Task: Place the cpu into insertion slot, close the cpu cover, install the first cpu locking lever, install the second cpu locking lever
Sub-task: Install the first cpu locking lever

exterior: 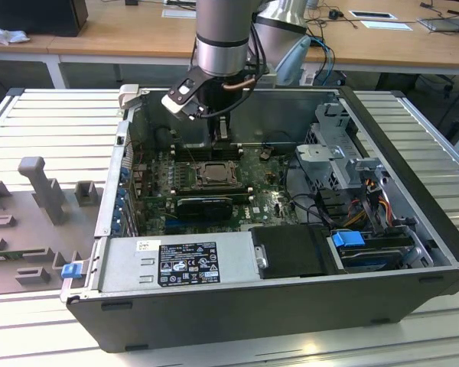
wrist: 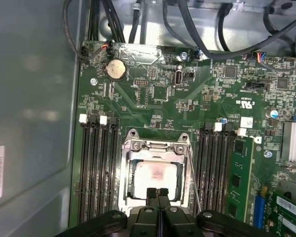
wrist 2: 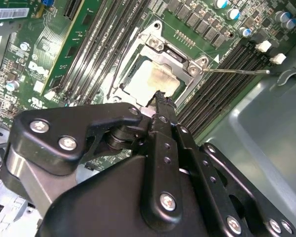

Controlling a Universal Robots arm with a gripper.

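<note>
The cpu (wrist: 155,175) lies flat in the insertion slot (exterior: 213,174), its pale metal face showing through the window of the cpu cover (wrist: 157,146). The cover lies down over the chip (wrist 2: 150,79). A thin wire locking lever (wrist 2: 237,71) sticks out sideways from the socket corner, and in the first wrist view a lever (wrist: 193,173) runs slanted along the socket's side. My gripper (wrist: 157,192) hangs just above the socket's edge, shut, with its fingertips (wrist 2: 160,96) pressed together and nothing between them. In the exterior view the gripper (exterior: 218,139) stands inside the open case, behind the socket.
Long black memory slots (wrist: 98,168) flank the socket on both sides. The case wall (wrist: 29,98) rises close by. A power supply (exterior: 180,264), a drive cage (exterior: 344,164) and loose cables (exterior: 306,202) crowd the case. Grey fixtures (exterior: 42,187) stand on the slatted table at the exterior view's left.
</note>
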